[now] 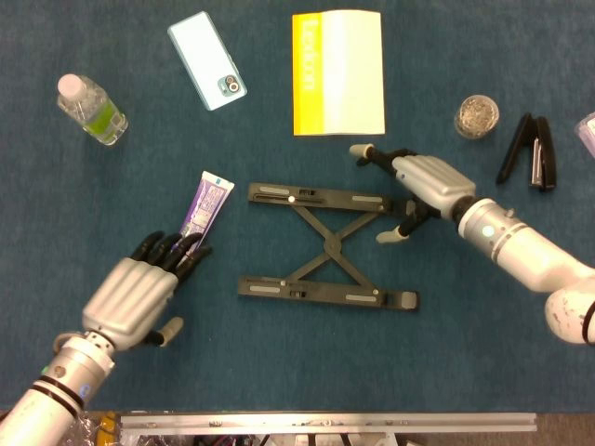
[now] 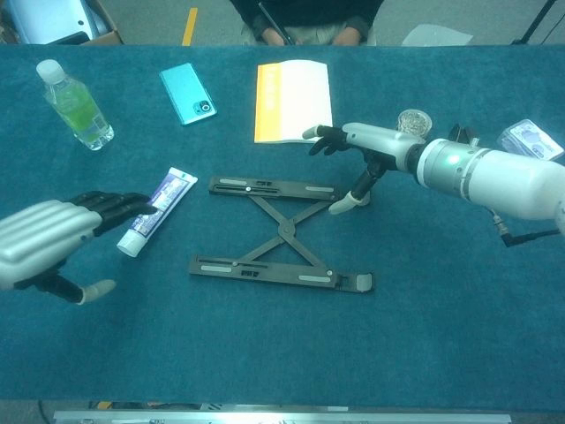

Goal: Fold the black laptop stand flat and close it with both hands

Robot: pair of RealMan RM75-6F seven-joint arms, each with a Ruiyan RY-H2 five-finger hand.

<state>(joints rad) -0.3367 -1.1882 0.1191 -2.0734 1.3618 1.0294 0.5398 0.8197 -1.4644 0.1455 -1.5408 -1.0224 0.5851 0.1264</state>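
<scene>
The black laptop stand (image 1: 323, 245) lies spread open mid-table. My right hand (image 1: 423, 184) hovers empty, fingers splayed, beside its far bar; chest view shows my left hand (image 2: 48, 240) open over the toothpaste tube (image 2: 157, 212).

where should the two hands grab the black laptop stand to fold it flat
Take the laptop stand by its two long parallel bars, not the crossed links between them. The right robot hand, open beside the far bar's right end, could come onto that bar from the far side; the left robot hand, also open, would probably take the near bar and press it inward.
</scene>
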